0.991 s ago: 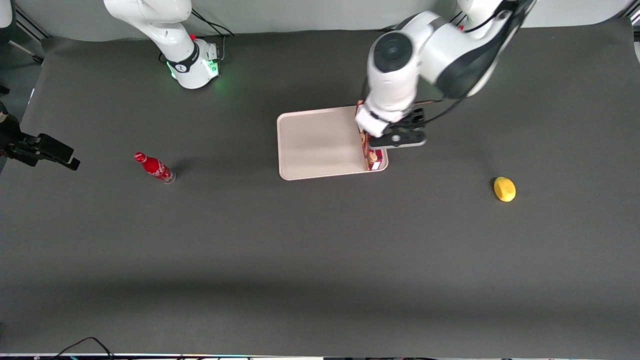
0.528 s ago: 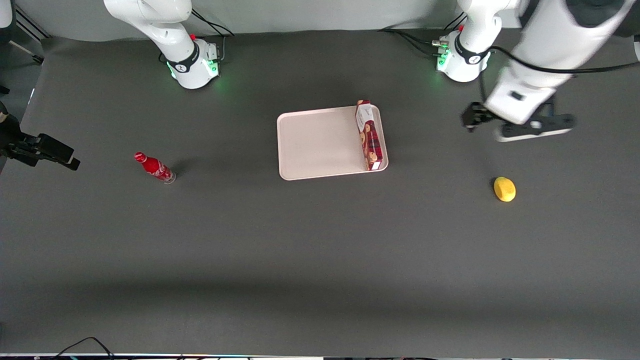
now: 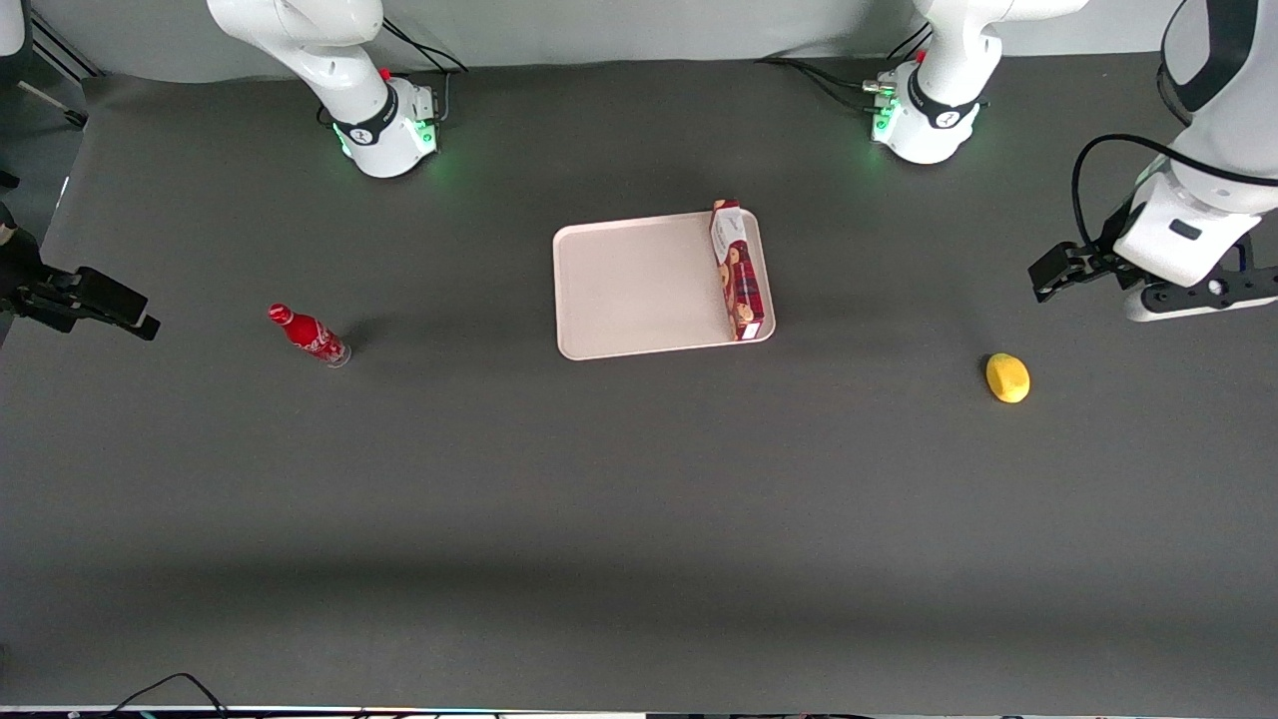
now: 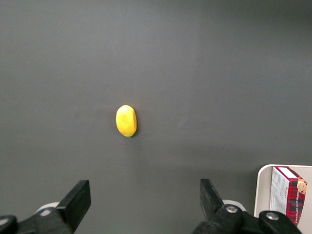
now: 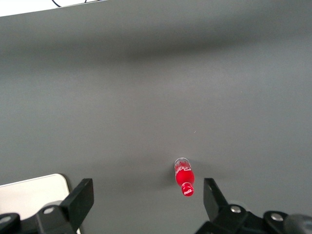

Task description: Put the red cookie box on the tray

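Now the red cookie box [image 3: 740, 270] sits on the tray [image 3: 639, 287], along the tray's edge toward the working arm's end of the surface [image 3: 639, 499], its white end flap nearer the front camera. Nothing touches it. The gripper [image 4: 144, 207] hangs well apart from the tray, out at the working arm's end of the surface — its jaws spread wide and holding nothing. A yellow lemon [image 3: 1007, 377] lies on the dark surface between the tray and the gripper, a little nearer the front camera than both. Toward the parked arm's end, a red soda bottle [image 3: 309, 335] stands well clear of the tray.
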